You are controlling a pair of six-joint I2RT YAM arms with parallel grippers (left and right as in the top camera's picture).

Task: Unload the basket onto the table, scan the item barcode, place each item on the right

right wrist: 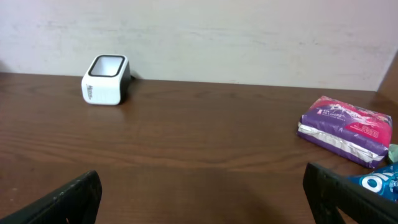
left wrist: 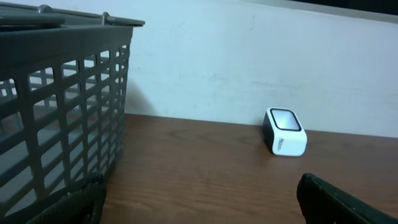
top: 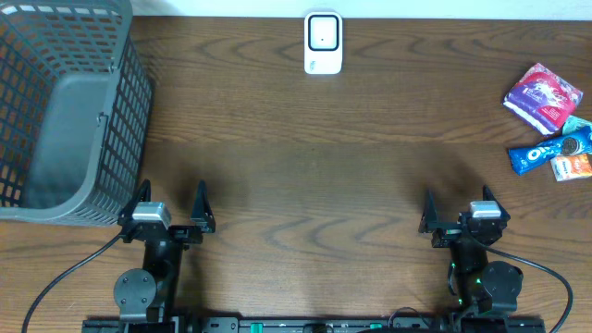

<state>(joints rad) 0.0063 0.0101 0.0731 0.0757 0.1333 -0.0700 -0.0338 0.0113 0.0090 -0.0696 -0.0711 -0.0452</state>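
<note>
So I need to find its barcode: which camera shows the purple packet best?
The right wrist view: the purple packet is close and large, printed top and side both visible. Overhead shows the packet small, from above, at the frame's right edge. The left wrist view misses it.

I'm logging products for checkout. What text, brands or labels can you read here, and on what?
"OREO" on the blue packet, small but legible.
Print on the purple packet: blurred, unreadable.
Print on the orange packet: too small to read.
Mark on the scanner: unreadable.
</note>
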